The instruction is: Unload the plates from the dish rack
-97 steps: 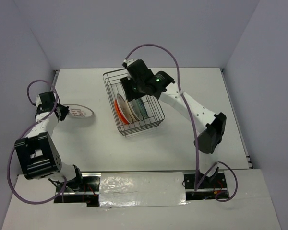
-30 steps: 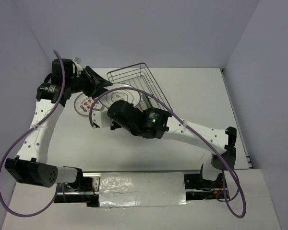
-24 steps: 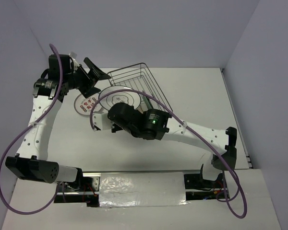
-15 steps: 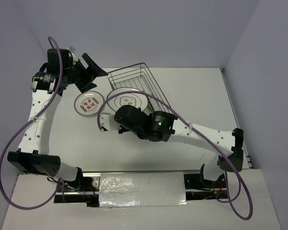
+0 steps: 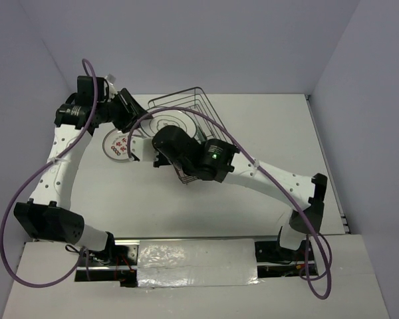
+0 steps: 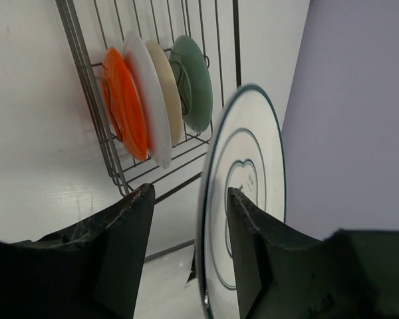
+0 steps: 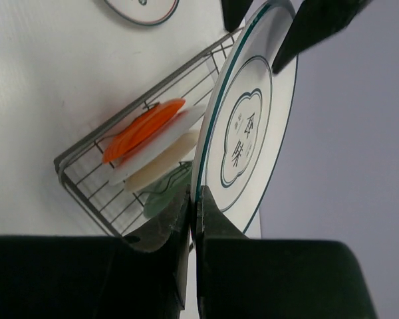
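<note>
A white plate with a dark rim [image 5: 176,121] [image 7: 249,126] stands on edge in the air. My right gripper [image 7: 193,199] [image 5: 166,136] is shut on its lower rim. My left gripper [image 6: 189,193] [image 5: 139,114] is open and straddles the opposite rim of that white plate [image 6: 249,179]; one finger [image 6: 253,246] lies against the plate's face and the other finger [image 6: 123,239] stands clear of it. Behind, the dish rack [image 6: 86,86] [image 7: 86,174] [image 5: 206,109] holds an orange plate [image 6: 123,100] [image 7: 143,129], a white plate [image 6: 146,100], a cream plate [image 6: 166,93] and a green plate [image 6: 193,80], all upright.
A small plate with red marks [image 5: 116,145] [image 7: 143,6] lies flat on the white table [image 5: 253,199], left of the rack. Purple cables arc over both arms. Grey walls close off the back and both sides.
The right gripper has closed on the white plate and lifted it. The left gripper has swung in from the far left onto the plate's rim, its jaws wider than before.
</note>
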